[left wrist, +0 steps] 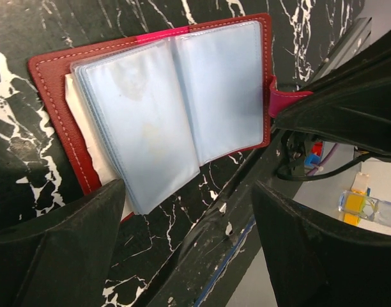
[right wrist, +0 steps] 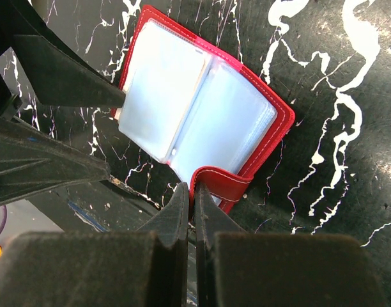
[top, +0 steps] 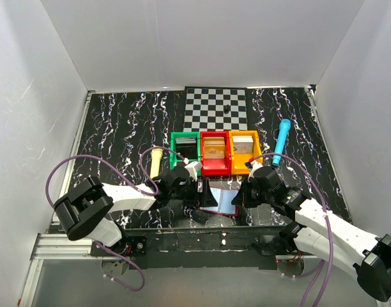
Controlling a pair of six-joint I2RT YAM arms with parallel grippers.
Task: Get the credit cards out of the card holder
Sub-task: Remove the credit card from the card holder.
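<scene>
The card holder (left wrist: pixel 183 96) is lying open and flat on the black marbled table (top: pixel 125 128), close to the table's near edge and between the two grippers. Its clear sleeves (left wrist: pixel 144 121) are facing up. Whether any sleeve is carrying a card cannot be told.

In the left wrist view the table edge is running just beside the holder's lower corner, leaving little room on that side. On the far side a row of bins is standing near the holder, so the holder is sitting in a narrow strip between bins and edge. Wide open table is lying to the left and right of the bins.

The left gripper (left wrist: pixel 189 192) is standing released, jaws spread wide and grasping nothing. One fingertip (left wrist: pixel 112 192) is reaching the holder's corner, while the other is hanging over the table edge. The right gripper (right wrist: pixel 191 192) is clenched, its tips pinching the holder's red closing tab (right wrist: pixel 224 185).

Count:
- One card holder.
- Three bins touching side by side, contents unclear: one green bin (top: pixel 173 148), one red bin (top: pixel 215 168), one orange bin (top: pixel 242 168).
- One checkered mat (top: pixel 205 118) behind the bins, bearing one small dark piece (top: pixel 227 108).
- One yellow tube (top: pixel 156 160) left of the bins.
- One blue tube (top: pixel 282 141) right of the bins.
</scene>
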